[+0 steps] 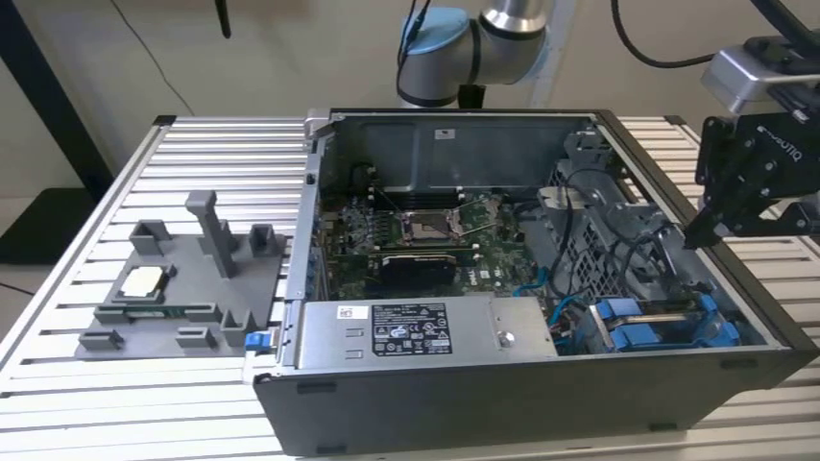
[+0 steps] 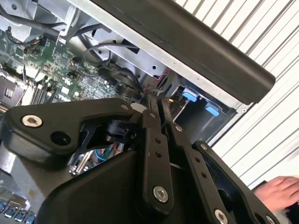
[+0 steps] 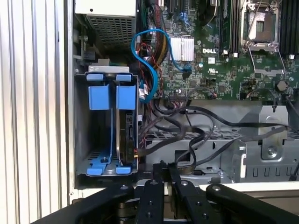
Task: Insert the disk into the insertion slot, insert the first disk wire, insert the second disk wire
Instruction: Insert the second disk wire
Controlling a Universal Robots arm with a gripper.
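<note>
1. Near corner, the exterior view's right: 2 blue carriers [image 1: 647, 327]. I judge the disk [image 3: 127, 135] already seated upright in the insertion slot [image 3: 120, 140], connector edge facing the cables.
2. Just beside it: black cables [image 3: 187, 140], loose, slack enough to reach the disk.
3. Above the case's right wall: my gripper [image 1: 697, 237], pincer closed narrow, a black cable held between its fingers, poised over that bay.
4. Far: motherboard [image 1: 436, 235].

Matt black gripper [image 1: 698, 235], ribbed bare-metal table [image 1: 192, 144]
</note>
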